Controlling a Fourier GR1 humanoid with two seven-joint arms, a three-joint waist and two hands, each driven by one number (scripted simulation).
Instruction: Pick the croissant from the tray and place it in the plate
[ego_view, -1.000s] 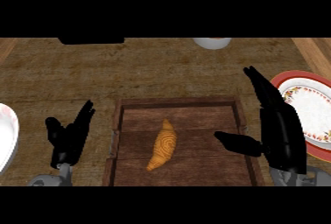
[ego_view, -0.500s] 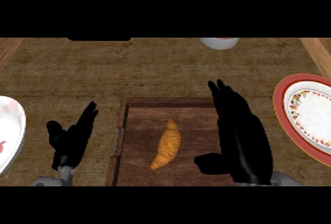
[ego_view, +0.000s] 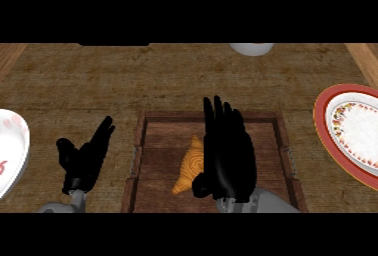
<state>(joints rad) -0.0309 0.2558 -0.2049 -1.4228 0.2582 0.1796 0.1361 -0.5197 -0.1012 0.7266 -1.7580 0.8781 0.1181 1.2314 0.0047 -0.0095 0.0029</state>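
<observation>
Because the right robot hand (ego_view: 229, 157) hangs open over the croissant (ego_view: 189, 167) mid-frame, lower and curl round its middle. Clear the tray (ego_view: 168, 117) rim toward the plate (ego_view: 323, 114) at right.

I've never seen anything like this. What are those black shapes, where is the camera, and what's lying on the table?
The camera sits where the robot's head would be, looking steeply down at a brown counter. The two black shapes are the robot's hands, on grey forearms coming in from below. The left hand rests open beside a wooden tray, fingers up. The right hand is stretched over the tray, fingers straight, partly covering a golden croissant that lies in it. Nothing is held yet. A red-rimmed plate lies at the right, a white plate at the left edge, and a white dish, cut off, at the top.
</observation>
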